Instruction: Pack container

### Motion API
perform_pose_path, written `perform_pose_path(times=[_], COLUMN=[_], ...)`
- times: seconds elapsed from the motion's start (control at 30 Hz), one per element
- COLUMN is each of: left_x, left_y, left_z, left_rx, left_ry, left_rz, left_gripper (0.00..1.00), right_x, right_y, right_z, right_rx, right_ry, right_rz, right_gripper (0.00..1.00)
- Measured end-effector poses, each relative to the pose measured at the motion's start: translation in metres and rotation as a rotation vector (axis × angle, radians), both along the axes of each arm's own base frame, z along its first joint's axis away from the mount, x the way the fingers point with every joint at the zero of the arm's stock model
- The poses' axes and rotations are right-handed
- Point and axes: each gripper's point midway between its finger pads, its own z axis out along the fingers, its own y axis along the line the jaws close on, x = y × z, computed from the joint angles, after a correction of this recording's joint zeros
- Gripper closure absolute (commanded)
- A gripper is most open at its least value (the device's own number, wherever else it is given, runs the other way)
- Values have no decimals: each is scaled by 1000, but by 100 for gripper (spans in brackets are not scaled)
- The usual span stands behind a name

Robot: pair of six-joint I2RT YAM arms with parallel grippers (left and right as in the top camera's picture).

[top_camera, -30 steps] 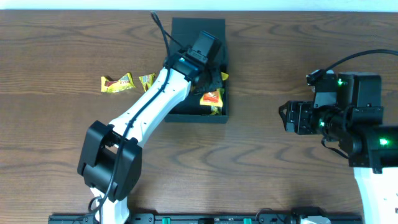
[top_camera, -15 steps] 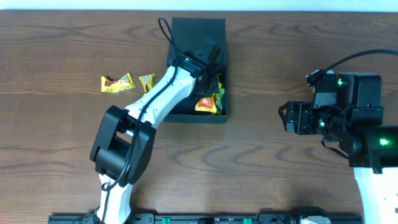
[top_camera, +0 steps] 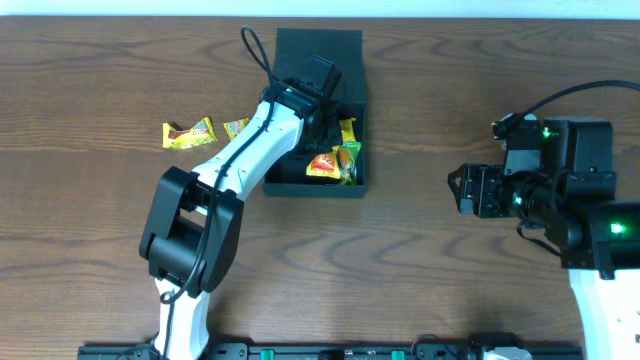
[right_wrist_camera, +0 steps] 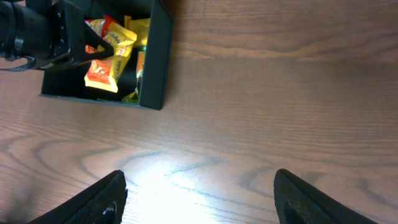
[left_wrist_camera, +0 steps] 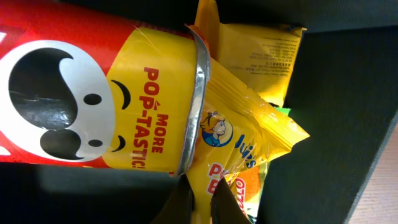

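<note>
On the far left of the desk [top_camera: 100, 240] lie two loose snack packets, well apart from the box's opening: a yellow and brown packet [top_camera: 189, 133] and, just beside it to the right, a smaller yellow one [top_camera: 236, 127]. The white left arm [top_camera: 240, 160] reaches over the smaller one and down into the container [top_camera: 318, 45], which sits at the far middle of the desk with its flap lid laid open towards the far edge.

From the left wrist, the left end effector [left_wrist_camera: 200, 202] is inside the box, its fingers drawn together on the edge of a yellow packet [left_wrist_camera: 249, 124]. That packet lies against the metal rim of a red and yellow crisp can [left_wrist_camera: 93, 106] lying on its side, with another yellow packet [left_wrist_camera: 261, 56] behind it. An orange packet [top_camera: 325, 165] shows in the near part of the box.

At the right, well apart from the container, the right end effector [right_wrist_camera: 202, 193] hangs over bare desk with its fingers [right_wrist_camera: 106, 199] spread wide and nothing between them.
</note>
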Motion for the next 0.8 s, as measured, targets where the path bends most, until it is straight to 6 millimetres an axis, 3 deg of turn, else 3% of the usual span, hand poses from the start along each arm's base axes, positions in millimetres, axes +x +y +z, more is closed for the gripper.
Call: perform_pose_path(times=[0.5,0.8], left_x=[5,-9], left_y=[-5,-10], left_z=[20,19], left_rx=[-36,-72], left_ry=[-55,4], left_rz=[-34,-56], left_gripper=[94,94], right_x=[0,0], right_y=[0,1], right_z=[0,0], right_rx=[0,3], right_ry=[0,1], right_rz=[0,2], right_gripper=[25,24])
